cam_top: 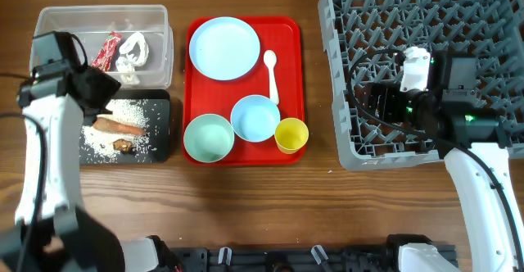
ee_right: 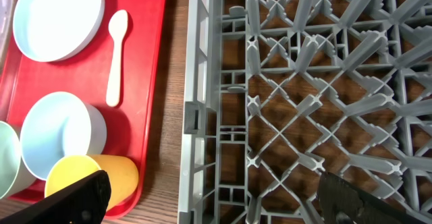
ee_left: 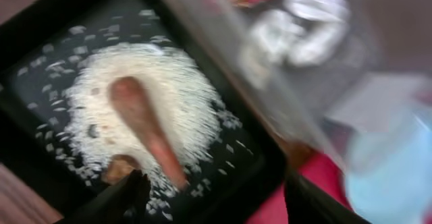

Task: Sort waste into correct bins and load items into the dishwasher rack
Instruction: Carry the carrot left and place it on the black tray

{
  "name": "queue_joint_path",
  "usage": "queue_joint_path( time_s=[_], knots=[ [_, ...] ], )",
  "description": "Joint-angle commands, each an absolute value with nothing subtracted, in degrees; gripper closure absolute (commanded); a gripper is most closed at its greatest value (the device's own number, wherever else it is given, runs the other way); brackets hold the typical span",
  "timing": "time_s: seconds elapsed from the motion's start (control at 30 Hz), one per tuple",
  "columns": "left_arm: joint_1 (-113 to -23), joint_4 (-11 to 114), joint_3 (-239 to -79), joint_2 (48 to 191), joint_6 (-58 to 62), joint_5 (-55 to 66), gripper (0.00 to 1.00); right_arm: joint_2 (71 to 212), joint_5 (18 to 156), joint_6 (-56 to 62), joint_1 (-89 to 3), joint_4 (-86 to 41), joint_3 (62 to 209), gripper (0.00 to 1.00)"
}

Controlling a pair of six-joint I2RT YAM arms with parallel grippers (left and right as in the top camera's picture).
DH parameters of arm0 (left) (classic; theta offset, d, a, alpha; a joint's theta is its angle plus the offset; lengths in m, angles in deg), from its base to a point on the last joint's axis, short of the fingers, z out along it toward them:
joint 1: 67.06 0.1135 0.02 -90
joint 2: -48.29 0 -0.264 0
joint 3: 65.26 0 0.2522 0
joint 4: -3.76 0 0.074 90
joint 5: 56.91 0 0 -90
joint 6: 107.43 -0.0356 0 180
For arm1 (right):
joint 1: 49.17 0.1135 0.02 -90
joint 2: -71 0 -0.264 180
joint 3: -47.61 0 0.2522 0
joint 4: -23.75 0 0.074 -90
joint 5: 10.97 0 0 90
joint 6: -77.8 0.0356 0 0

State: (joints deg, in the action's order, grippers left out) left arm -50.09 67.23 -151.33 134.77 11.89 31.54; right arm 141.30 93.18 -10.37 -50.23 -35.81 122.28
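My left gripper (ee_left: 216,197) is open and empty above the black tray (cam_top: 160,129), which holds spilled rice (ee_left: 135,109) and a carrot piece (ee_left: 145,133). The clear bin (cam_top: 160,26) behind it holds a red wrapper (cam_top: 106,51) and crumpled white waste (cam_top: 135,51). The red tray (cam_top: 286,75) carries a pale blue plate (cam_top: 223,48), a white spoon (cam_top: 271,75), a green cup (cam_top: 208,138), a blue bowl (cam_top: 255,118) and a yellow cup (cam_top: 291,134). My right gripper (ee_right: 216,197) is open and empty over the left front part of the grey dishwasher rack (cam_top: 344,133).
The rack (ee_right: 196,116) has upright grey tines throughout. A strip of bare wood table (cam_top: 319,100) lies between the red tray and the rack. The left wrist view is blurred.
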Motion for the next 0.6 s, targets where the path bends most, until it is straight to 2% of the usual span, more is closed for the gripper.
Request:
queue_joint_path(
  time_s=[0.0,0.3,0.57],
  knots=[
    [-53.4,70.1,-152.2,131.1,-5.7,14.6,0.34,141.9,94.2,-8.8,-49.9,-35.3,123.1,0.00],
    [-68.7,75.9,-152.1,133.3,-13.0,15.2,0.36,141.9,94.8,-8.6,-49.9,-35.3,123.1,0.00],
    [-78.1,75.0,-152.1,136.2,-12.9,19.9,0.35,141.9,105.5,-8.4,-49.9,-31.9,123.1,0.01]
  ],
)
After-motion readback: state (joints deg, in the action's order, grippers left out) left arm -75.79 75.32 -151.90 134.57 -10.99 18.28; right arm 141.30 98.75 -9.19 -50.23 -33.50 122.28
